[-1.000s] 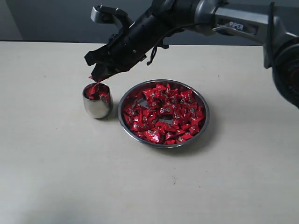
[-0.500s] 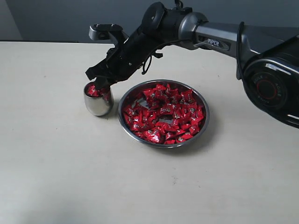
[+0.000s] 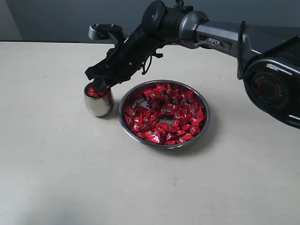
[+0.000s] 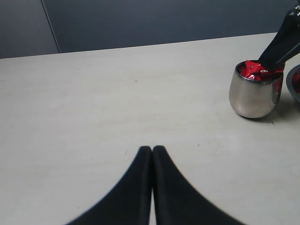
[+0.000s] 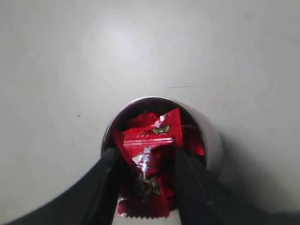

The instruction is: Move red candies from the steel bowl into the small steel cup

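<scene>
right claw point(image 5: 147, 154) spread over small steel cup point(image 3: 98, 106), red candy point(image 5: 152, 135) loose between; left claw point(image 4: 152, 157) closed

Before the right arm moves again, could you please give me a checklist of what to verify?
1. Right hand above the small steel cup: ok.
2. Red candy at that hand let go: cannot tell.
3. Cup upright: ok.
4. Steel bowl holds more red candies: ok.
5. Left hand shut and away from the cup: ok.
</scene>
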Motion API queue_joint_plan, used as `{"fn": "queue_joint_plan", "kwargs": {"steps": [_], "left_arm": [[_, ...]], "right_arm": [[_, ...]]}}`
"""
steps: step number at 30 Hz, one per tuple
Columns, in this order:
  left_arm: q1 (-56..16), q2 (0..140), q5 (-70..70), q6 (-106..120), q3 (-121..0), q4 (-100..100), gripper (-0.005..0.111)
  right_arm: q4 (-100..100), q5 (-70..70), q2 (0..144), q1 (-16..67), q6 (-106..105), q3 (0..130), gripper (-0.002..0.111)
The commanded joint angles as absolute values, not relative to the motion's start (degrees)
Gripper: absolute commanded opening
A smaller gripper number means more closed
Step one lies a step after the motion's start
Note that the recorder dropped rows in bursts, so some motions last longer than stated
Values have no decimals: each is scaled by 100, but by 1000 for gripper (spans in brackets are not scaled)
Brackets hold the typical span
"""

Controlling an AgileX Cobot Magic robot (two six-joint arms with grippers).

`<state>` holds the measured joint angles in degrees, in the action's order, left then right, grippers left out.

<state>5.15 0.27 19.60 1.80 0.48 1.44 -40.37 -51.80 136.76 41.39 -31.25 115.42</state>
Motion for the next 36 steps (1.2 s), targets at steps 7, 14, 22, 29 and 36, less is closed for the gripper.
{"fn": "queue_joint_plan", "kwargs": {"steps": [7, 14, 22, 29, 36], "left_arm": [[510, 0, 1926, 168, 0, 155, 0], [510, 0, 1926, 168, 0, 155, 0], [510, 0, 1926, 168, 0, 155, 0], [510, 0, 1926, 168, 0, 155, 0], [510, 0, 1926, 168, 0, 155, 0]], "right_arm": [[-4013, -5046, 13106, 4132, -2899, 11571, 39], [-3710, -5061, 12737, 4132, -2349, 11571, 39], [-3366, -5127, 12263, 4132, -1852, 11571, 39], [-2625, -5588, 11926, 4132, -1286, 11571, 9], [-2070, -6252, 11413, 4132, -1026, 11559, 0]]}}
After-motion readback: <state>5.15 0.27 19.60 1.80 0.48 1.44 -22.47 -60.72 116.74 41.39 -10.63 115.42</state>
